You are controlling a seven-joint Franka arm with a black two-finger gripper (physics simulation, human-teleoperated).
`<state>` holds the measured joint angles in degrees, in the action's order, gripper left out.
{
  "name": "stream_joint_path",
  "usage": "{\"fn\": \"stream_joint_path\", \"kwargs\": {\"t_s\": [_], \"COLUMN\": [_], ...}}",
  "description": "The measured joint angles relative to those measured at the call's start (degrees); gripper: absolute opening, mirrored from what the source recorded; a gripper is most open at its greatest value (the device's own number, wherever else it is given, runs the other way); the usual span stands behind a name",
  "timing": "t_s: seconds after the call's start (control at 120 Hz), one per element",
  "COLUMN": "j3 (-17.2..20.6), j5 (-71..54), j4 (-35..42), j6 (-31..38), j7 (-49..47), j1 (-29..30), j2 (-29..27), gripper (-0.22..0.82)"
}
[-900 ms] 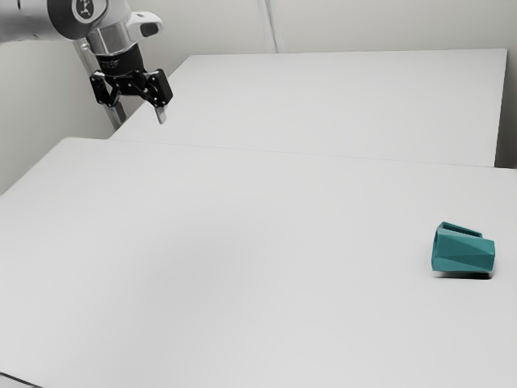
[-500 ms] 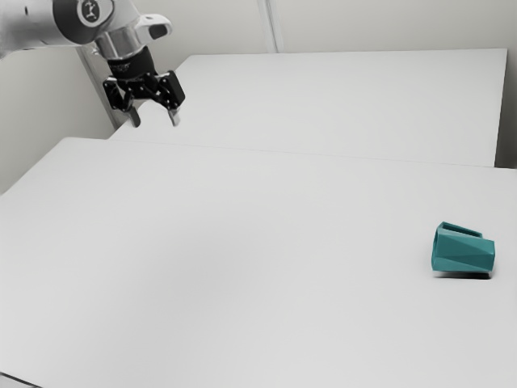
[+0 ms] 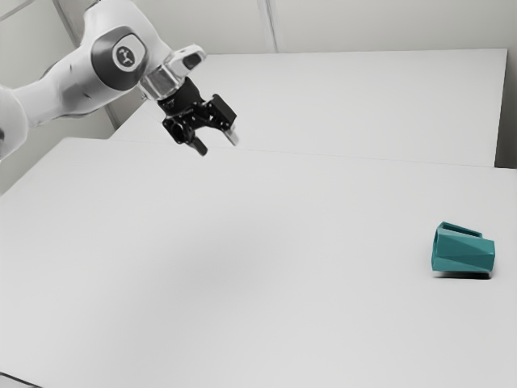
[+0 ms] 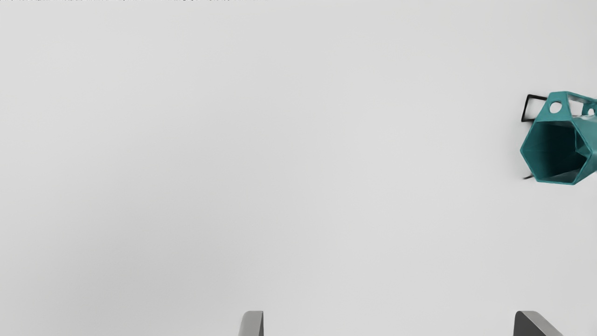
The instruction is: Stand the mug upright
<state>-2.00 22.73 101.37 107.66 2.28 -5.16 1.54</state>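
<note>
In the exterior view my gripper (image 3: 217, 145) hangs above the table near its far edge, toward the upper left, tilted and with its fingers apart. The teal faceted mug (image 3: 464, 250) lies on its side at the exterior view's right, well away from the gripper, its mouth facing the exterior view's left. In the wrist view the gripper (image 4: 389, 322) stands open with nothing between its fingertips. The mug (image 4: 583, 135) shows its dark hexagonal mouth and its handle there, partly cut off by the picture's edge.
The white table (image 3: 242, 267) carries the mug. Behind it stands another white surface (image 3: 347, 97), with pale walls beyond. A thin dark line (image 3: 20, 380) crosses the exterior view's lower left corner.
My arm has swung toward the exterior view's right and somewhat lower, and the hand has turned and tilted. The mug lies as before.
</note>
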Motion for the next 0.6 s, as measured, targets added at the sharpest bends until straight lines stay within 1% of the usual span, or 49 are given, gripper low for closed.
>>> {"fn": "stream_joint_path", "kwargs": {"t_s": [0.1, 0.292, 0.425, 0.6], "j3": [0.28, 0.5, 0.5, 0.5], "j5": [6.44, 17.72, 24.14, 29.67], "j4": [3.34, 8.25, 9.93, 10.3], "j6": [4.27, 10.22, 12.88, 15.61], "j7": [3.7, 11.87, 17.47, 23.58], "j1": [-0.53, -2.85, -4.84, -7.65], "j2": [0.31, 1.41, 3.31, 6.56], "gripper": [0.58, 0.58, 0.58, 0.58]}}
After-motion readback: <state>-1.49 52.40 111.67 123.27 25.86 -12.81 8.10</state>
